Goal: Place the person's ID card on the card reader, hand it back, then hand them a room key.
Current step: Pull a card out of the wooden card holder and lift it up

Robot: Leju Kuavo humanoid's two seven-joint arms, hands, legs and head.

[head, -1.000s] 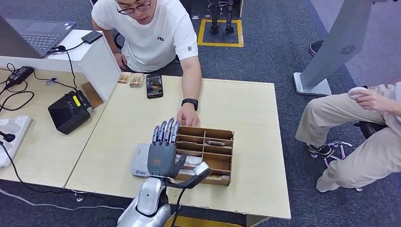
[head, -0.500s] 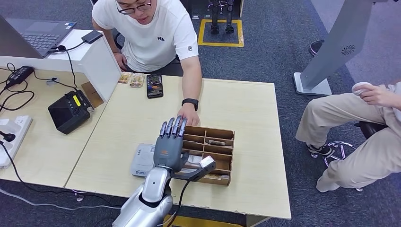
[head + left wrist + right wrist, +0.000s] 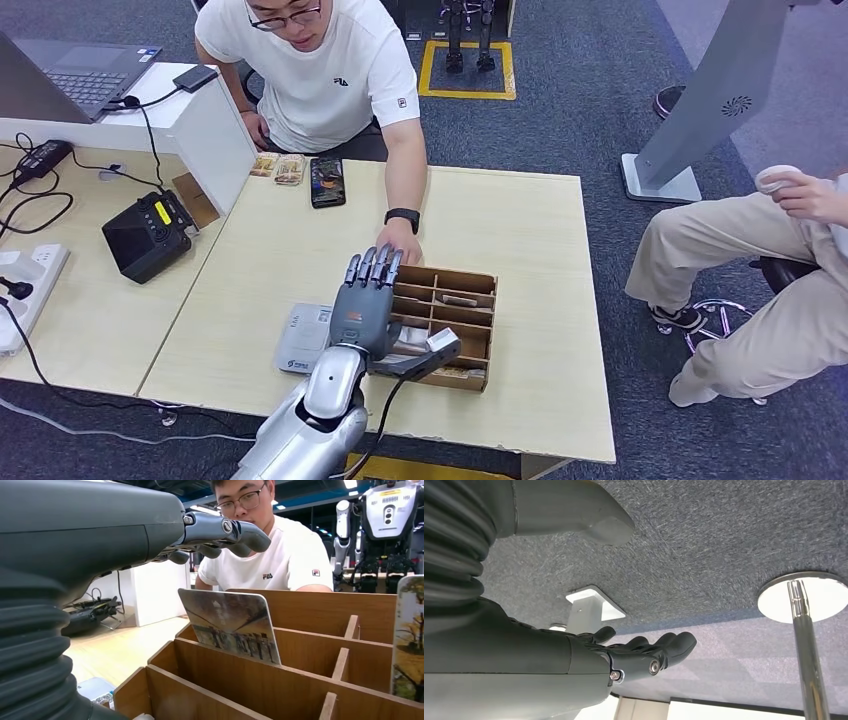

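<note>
Head view, left to right: white card reader [image 3: 300, 345] on the table [image 3: 520, 260], left hand [image 3: 362, 308] flat above the wooden compartment box [image 3: 465, 340], fingers extended together, holding nothing. A picture card [image 3: 231, 622] stands upright in one compartment. Right hand [image 3: 624, 655] hangs empty, fingers loosely extended.

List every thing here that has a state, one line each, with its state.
Left hand: open, fingers extended, holds nothing, above the wooden box.
Right hand: open, empty, hanging over the carpet.
Wooden box: open-topped, divided into compartments.
Card: standing tilted in a compartment.
Card reader: flat on the table, partly hidden.
Phone: lying flat.
</note>
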